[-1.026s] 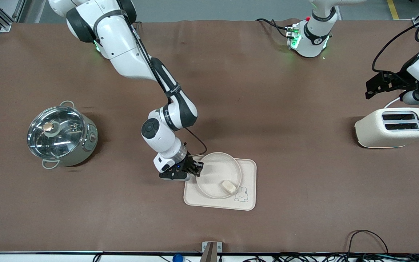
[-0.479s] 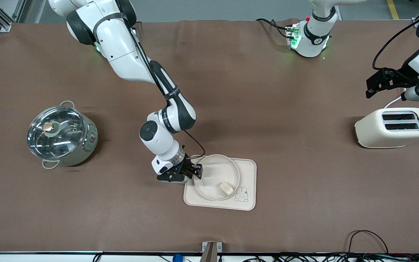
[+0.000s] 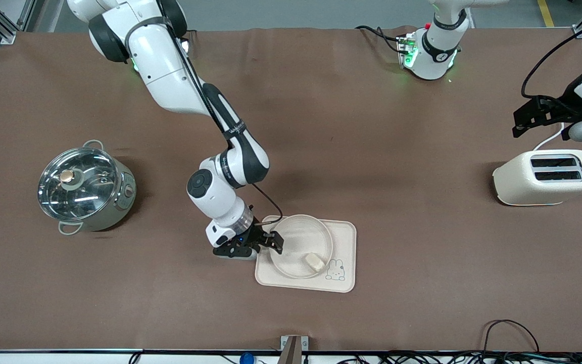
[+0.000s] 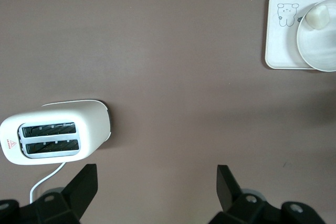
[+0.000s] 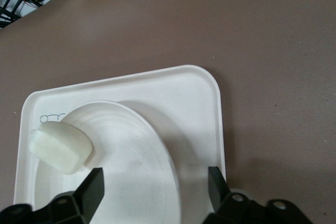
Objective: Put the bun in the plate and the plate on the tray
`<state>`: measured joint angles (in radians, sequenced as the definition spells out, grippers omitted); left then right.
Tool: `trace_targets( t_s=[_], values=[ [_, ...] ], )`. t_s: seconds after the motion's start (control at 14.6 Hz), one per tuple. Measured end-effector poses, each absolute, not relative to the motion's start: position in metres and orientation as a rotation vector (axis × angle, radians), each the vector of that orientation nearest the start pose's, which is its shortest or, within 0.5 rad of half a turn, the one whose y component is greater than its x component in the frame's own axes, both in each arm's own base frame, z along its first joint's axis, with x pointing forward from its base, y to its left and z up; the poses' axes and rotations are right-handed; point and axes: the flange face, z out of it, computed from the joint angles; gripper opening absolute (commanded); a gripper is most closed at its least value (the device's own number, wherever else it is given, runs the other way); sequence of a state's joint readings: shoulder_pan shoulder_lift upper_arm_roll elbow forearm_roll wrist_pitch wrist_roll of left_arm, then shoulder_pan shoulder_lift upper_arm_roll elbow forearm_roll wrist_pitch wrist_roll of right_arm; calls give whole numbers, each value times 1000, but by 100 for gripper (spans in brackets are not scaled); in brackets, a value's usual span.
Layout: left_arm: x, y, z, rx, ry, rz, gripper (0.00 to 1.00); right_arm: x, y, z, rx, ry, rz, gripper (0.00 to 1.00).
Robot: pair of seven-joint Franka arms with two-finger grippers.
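The round cream plate (image 3: 298, 235) lies on the rectangular rabbit tray (image 3: 344, 237). The small beige bun (image 3: 313, 261) sits in the plate near the rabbit drawing. My right gripper (image 3: 272, 242) is at the plate's rim, on the side toward the right arm's end of the table. In the right wrist view it (image 5: 156, 187) is open: one finger is over the plate (image 5: 131, 156), the other over the tray (image 5: 194, 103), and the bun (image 5: 60, 148) is apart from both. My left gripper (image 3: 523, 121) waits, open and empty (image 4: 155, 187), above the table beside the toaster.
A cream two-slot toaster (image 3: 546, 177) stands at the left arm's end of the table and also shows in the left wrist view (image 4: 52, 137). A steel pot with a glass lid (image 3: 86, 187) stands at the right arm's end. Cables run along the table's near edge.
The plate with the bun shifted slightly toward the right arm's end and settled on the tray. My right gripper moved with it and now stands open. The left gripper drifted slightly.
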<state>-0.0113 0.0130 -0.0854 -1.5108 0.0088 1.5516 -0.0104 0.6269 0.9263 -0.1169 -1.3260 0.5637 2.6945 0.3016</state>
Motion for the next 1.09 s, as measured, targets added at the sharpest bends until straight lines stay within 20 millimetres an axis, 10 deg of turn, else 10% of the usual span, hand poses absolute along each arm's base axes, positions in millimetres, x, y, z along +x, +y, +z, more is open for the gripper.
trace_targets(
  t_s=[0.34,0.68,1.09],
  values=[
    [556,-53,644,-3135,85,-47,100,662,316,326,-2747,268,-218,100],
    [556,-53,645,-3135,85,-50,100,624,173,486,-2916,146,-14,100],
    [557,-52,645,-3135,85,-52,100,573,33,581,-3005,106,52,100]
  ],
)
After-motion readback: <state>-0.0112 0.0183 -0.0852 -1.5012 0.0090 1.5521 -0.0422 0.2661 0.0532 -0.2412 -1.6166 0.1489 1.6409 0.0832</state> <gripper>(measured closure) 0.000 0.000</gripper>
